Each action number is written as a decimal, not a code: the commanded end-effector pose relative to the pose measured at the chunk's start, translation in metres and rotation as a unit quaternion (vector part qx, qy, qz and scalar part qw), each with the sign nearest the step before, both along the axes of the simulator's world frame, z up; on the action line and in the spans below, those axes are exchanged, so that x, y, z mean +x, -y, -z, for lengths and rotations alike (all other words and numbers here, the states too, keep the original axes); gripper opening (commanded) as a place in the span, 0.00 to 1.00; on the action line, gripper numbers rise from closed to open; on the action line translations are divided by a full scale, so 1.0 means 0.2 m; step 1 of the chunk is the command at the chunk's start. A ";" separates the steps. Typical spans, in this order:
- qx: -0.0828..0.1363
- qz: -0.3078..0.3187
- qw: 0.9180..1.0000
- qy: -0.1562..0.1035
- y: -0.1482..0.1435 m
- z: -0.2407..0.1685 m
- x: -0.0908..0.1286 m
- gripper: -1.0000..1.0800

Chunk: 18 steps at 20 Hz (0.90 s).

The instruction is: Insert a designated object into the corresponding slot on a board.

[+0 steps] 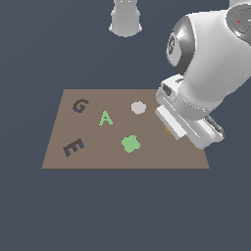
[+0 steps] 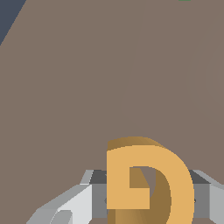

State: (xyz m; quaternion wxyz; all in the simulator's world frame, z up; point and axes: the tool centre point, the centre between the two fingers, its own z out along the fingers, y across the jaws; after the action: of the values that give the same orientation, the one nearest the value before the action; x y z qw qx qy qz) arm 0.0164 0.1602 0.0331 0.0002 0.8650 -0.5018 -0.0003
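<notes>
Now, in the exterior view my hand (image 1: 172, 128) sits at the board's (image 1: 59, 147) three-o'clock edge, far from the one G slot (image 1: 80, 105) at ten o'clock, past one E recess (image 1: 73, 147), while the wrist view shows the single orange G (image 2: 146, 183) between my fingers (image 2: 70, 205), apparently gripped, so next I judge comes lifting it across.

I'm seeing a flat brown board (image 1: 147, 157) on a dark blue-grey tabletop (image 1: 122, 211). The G-shaped recess (image 1: 80, 105) and E-shaped recess (image 1: 73, 147) read dark grey. Green letter A (image 1: 105, 118), green clover (image 1: 130, 143), pale grey disc (image 1: 138, 107). In my wrist view, the G block (image 2: 144, 183) is orange.
</notes>
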 end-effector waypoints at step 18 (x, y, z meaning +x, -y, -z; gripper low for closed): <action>0.000 -0.098 0.995 0.000 0.48 -0.01 -0.27 0.00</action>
State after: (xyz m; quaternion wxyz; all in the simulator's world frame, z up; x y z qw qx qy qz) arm -0.0319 0.0771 0.0352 0.0003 0.9052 -0.4250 -0.0004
